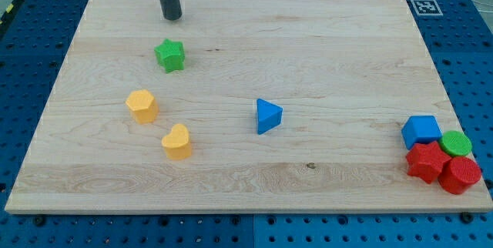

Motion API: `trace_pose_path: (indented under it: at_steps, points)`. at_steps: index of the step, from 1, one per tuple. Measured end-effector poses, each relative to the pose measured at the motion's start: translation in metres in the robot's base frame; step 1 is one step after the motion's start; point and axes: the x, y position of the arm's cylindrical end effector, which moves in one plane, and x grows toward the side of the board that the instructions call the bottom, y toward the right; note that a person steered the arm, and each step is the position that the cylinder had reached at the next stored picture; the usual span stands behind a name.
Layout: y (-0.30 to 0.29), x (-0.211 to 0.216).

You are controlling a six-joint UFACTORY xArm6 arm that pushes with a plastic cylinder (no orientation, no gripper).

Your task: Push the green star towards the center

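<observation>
Zero contact so far: my tip (172, 17) is sitting near the green star (170, 55), at its 12 o'clock, gap showing. No claw on this rod, so nothing is gripping. Star is lying at the board's (323, 40) 10 o'clock, well apart from centre; the blue triangle (268, 115) is sitting there. Whole push is remaining, likely after shifting toward the star's 10 o'clock.

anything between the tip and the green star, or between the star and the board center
Nothing visible. My tip sits just above the green star with bare board between. The path toward the center is clear too; the blue triangle lies near the center itself.
</observation>
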Motion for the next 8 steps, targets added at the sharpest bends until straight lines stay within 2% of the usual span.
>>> trace_pose_path:
  at_steps: [2,6,8]
  points:
    - [-0.007,0.036]
    - [0.006,0.149]
    - [0.030,0.150]
